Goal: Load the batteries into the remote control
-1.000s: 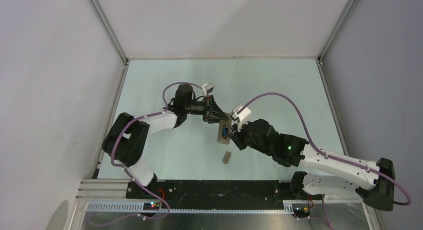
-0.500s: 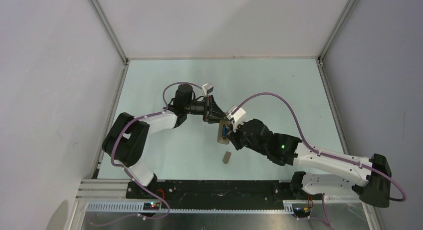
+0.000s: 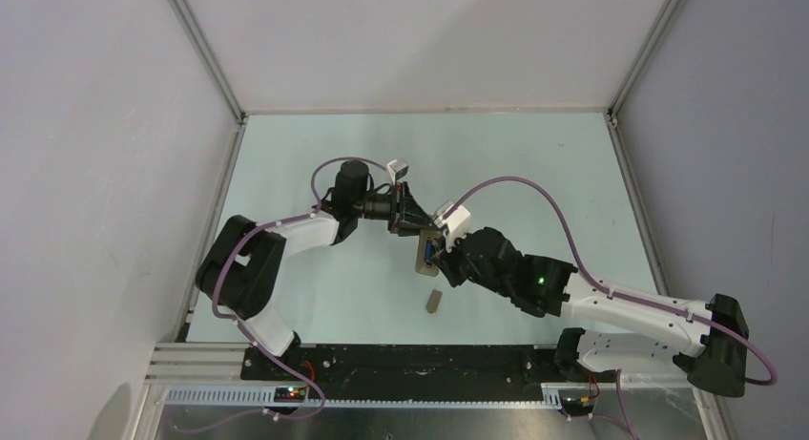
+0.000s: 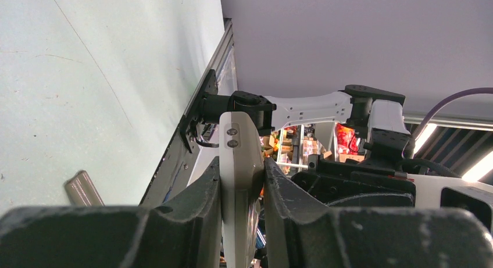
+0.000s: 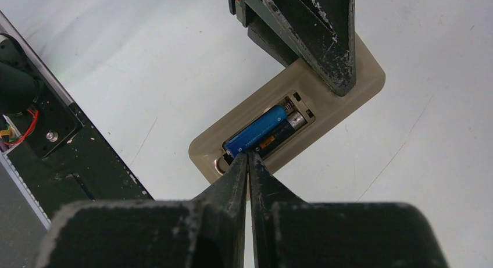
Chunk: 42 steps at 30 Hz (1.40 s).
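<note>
From above, I see the remote control (image 3: 425, 254) at the middle of the table (image 3: 534, 163), back upward, with both arms meeting over it. The left gripper (image 3: 418, 228) clamps its far end. The right gripper (image 3: 442, 261) comes in from the right onto its open back. A small flat cover piece (image 3: 434, 301) lies apart on the near side.

On the left wrist camera, the remote stands edge-on between my two fingers, pinched firmly. The cover shows low at the left.

On the right wrist camera, the fingertips are pressed together with nothing between them. They rest at one end of the bay, touching the tip of the blue battery (image 5: 257, 131). The dark battery (image 5: 283, 132) lies beside it, and both are inside the bay.

I judge the loading nearly done. What is left is pressing the blue cell fully flat, if it is not seated already. I cannot tell that from here.
</note>
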Motion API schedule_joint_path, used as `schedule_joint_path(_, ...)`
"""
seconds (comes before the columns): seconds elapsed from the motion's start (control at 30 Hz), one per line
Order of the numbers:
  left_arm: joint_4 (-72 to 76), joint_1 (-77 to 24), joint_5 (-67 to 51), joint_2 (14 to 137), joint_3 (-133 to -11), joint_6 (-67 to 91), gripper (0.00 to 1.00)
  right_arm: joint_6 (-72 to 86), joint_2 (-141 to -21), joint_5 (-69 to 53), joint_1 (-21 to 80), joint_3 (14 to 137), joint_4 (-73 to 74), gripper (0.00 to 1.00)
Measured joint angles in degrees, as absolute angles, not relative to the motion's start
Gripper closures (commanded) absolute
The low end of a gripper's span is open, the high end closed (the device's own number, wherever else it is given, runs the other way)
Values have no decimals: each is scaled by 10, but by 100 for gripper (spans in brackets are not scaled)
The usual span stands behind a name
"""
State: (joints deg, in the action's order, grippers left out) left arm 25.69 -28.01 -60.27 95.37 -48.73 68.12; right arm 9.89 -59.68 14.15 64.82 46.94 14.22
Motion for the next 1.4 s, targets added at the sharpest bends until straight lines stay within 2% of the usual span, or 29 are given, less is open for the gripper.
schedule_joint_path(0.5, 257, -280, -603, 954, -487, 682, 100, 102, -587, 126, 651, 469, 143, 91)
schedule_joint_path(1.4, 257, -279, -598, 954, -487, 684, 100, 112, -608, 154, 655, 469, 130, 96)
